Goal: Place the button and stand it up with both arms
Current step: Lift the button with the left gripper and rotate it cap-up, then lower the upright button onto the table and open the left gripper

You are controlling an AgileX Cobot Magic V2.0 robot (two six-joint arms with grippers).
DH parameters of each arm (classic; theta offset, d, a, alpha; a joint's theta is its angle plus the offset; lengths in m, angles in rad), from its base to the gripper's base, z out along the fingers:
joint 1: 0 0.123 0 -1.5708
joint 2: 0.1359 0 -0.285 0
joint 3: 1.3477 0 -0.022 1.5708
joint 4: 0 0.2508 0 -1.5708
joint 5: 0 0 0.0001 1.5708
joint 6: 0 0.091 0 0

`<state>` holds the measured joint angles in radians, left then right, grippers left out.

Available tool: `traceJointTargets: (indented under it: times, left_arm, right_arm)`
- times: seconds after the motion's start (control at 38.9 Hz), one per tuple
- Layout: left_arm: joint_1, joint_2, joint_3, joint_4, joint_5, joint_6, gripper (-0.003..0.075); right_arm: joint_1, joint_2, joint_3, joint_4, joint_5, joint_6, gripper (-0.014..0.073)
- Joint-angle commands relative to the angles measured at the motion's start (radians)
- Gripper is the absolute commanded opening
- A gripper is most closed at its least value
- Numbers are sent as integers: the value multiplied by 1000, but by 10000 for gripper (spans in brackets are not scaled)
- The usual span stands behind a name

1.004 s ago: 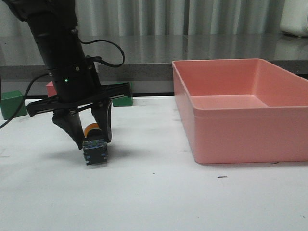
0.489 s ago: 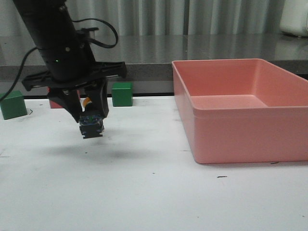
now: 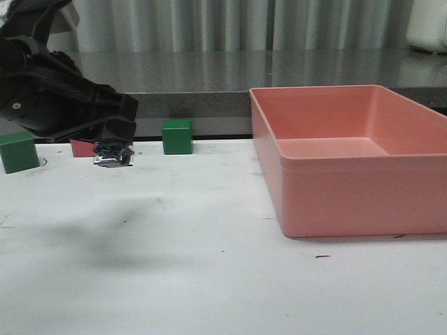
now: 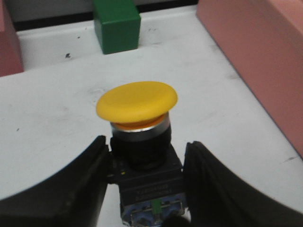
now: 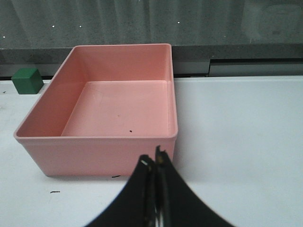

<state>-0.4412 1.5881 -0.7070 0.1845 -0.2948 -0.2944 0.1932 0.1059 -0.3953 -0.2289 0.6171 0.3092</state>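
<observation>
Left hand [image 4: 147,189]: clamped on the black body of the button [image 4: 139,123], which was held clear above the bench [image 3: 209,279].
Button: yellow cap seen pointing away from the wrist.
Right hand [image 5: 155,163]: fingers pressed together, nothing held.
Bin [image 3: 349,160]: pink, noted right of the green cube [image 3: 177,136].

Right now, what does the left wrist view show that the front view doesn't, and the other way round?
Left wrist only: the button's yellow cap and silver collar, body pinched between the left gripper's fingers. Front only: most of the pink bin, a second green cube at far left, and the button held off the table. Both: the button, one green cube and the white table.
</observation>
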Motion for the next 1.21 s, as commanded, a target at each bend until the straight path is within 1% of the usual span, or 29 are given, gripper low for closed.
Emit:
traceJointTargets:
  times: [0.0, 0.08, 0.1, 0.21, 0.31, 0.49, 0.57, 0.72, 0.9, 1.18]
  left_arm:
    - [-7, -36, 55, 7, -306, 57, 203]
    - [-7, -31, 112, -1, -439, 150, 203]
    - [-7, -23, 131, -19, -502, 192, 203]
    - [-7, 18, 180, -88, -643, 248, 203]
    - [-7, 86, 204, -138, -753, 255, 203]
    - [-7, 234, 214, -139, -973, 255, 203]
    - [-7, 286, 214, -139, -1046, 255, 203]
    - [-7, 354, 214, -139, -1064, 255, 203]
    - [-7, 364, 214, -137, -1064, 255, 209]
    - [-7, 364, 233, -137, -1064, 255, 288]
  right_arm:
    - [-3, 12, -27, -28, -82, -10, -70]
    - [-3, 12, -27, -28, -82, -10, -70]
    - [-3, 12, -27, -28, -82, -10, -70]
    - [-3, 12, -27, -28, -82, -10, -70]
    - [-3, 12, -27, -28, -82, -10, -70]
    - [-3, 12, -27, -28, -82, -10, -70]
    - [-3, 12, -27, -28, -82, -10, -70]
    - [-3, 12, -27, -28, -82, -10, -70]
    - [-3, 12, -27, -28, -82, -10, -70]
    - [-3, 12, -27, -28, -82, -10, -70]
